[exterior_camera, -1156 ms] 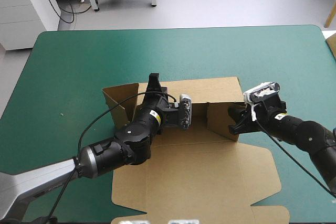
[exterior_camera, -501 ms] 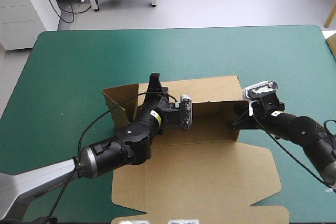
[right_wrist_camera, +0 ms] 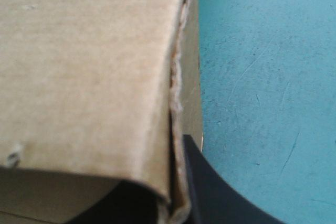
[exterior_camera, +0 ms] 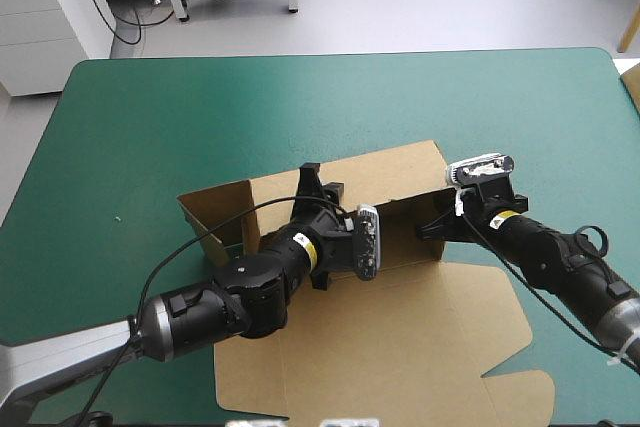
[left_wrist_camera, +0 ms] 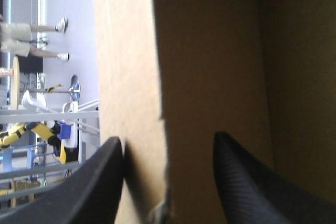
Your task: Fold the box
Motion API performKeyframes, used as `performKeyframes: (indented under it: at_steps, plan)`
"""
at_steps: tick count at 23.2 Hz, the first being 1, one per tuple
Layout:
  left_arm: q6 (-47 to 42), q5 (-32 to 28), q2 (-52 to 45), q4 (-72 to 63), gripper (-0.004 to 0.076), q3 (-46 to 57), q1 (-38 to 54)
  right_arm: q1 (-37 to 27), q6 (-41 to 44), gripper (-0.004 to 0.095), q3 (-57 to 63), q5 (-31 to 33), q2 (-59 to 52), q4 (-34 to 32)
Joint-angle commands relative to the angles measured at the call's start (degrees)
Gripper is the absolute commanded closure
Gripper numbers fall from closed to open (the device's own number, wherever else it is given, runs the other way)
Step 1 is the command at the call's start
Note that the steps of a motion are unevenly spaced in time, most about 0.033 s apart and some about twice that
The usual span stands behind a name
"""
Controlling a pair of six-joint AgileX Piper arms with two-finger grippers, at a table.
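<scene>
the box [exterior_camera: 380,347] lies near the middle of the teal-green cover [exterior_camera: 150,117], a little toward the near edge. it is half raised: the far wall stands, a side wall stands at each end, and the broad lid lies flat toward the near edge. inside the walls we see the left arm's wrist lying over the floor, and it hides much of the floor and the lower far wall from above.

the left arm comes in low from the near left corner and crosses the lid. the left gripper [exterior_camera: 322,182] points forward and down at the far wall. its fingers stand well apart, with the wall's edge between them, and we do not see them pressing it.

the right arm reaches in from the near right, over the lid's right edge. the right gripper [exterior_camera: 432,227] is at the right side wall. its fingers are nearly together, pinching the board, one inside and one on the cover's side.
</scene>
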Motion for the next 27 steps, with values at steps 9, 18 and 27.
performKeyframes:
  at_steps: [9,18,27]
  plan:
    - [-2.67,8.94,-3.15,0.95,0.0339,-1.44,-11.70,0.58,1.76,0.0913,-3.43,-3.19,2.52,0.88]
    - [-6.61,17.77,-3.15,4.98,0.0339,-5.17,-18.29,0.58,3.02,0.0913,-8.58,1.06,4.12,-1.25]
    - [10.76,11.54,-3.05,-16.43,0.0339,-29.20,4.11,0.37,22.33,0.0914,-22.07,22.44,5.50,-22.87]
